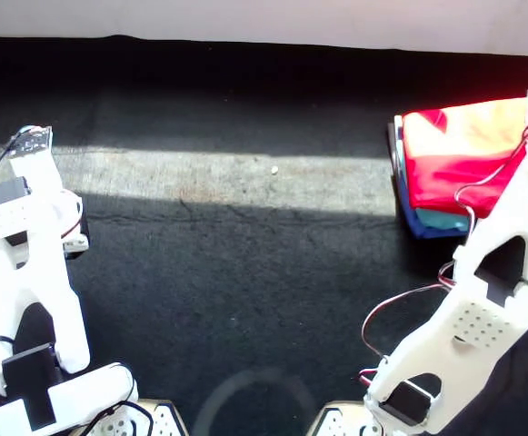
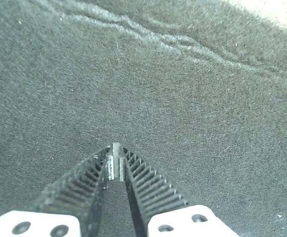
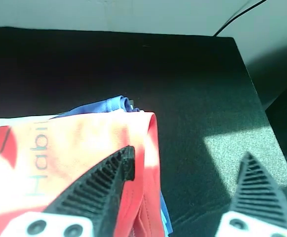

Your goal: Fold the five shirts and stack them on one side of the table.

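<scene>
A stack of folded shirts (image 1: 450,168) lies at the right side of the table, a red and orange shirt (image 3: 59,163) on top and blue ones under it. My right gripper (image 3: 187,168) hovers open over the stack's edge, one finger above the red shirt and the other over bare black cloth. The right arm (image 1: 482,300) slants across the stack's near corner in the high view. My left gripper (image 2: 115,157) is shut, tips together, just above the black table cover at the left side, with nothing in it. The left arm (image 1: 27,263) stands at the left edge.
A black cloth cover (image 1: 245,272) spreads over the table, with a bright band of sunlight (image 1: 236,177) across its middle. The table's far corner and edge (image 3: 242,64) lie just beyond the stack. Red and white cables (image 1: 400,304) hang by the right arm.
</scene>
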Controlling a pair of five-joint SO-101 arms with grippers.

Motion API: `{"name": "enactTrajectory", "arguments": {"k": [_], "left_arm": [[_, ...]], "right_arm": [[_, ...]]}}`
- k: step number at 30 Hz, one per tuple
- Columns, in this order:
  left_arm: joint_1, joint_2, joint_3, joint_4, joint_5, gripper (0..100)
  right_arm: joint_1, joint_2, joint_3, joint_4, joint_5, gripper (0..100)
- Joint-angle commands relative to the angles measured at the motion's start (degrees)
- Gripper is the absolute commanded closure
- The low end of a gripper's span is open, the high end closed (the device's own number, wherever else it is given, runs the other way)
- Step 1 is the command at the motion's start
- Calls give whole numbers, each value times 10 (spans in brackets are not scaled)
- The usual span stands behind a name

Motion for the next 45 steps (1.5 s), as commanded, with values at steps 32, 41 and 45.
{"name": "enactTrajectory", "arguments": {"k": [32,41,45], "left_arm": [[46,-245,-4,39,-4,990],[178,-443,143,47,-5,990],[244,-509,217,46,-5,990]], "right_arm": [[-7,-13,-134,179,-96,991],[-80,-88,-211,313,-121,991],[-108,-223,-105,313,-145,991]]}}
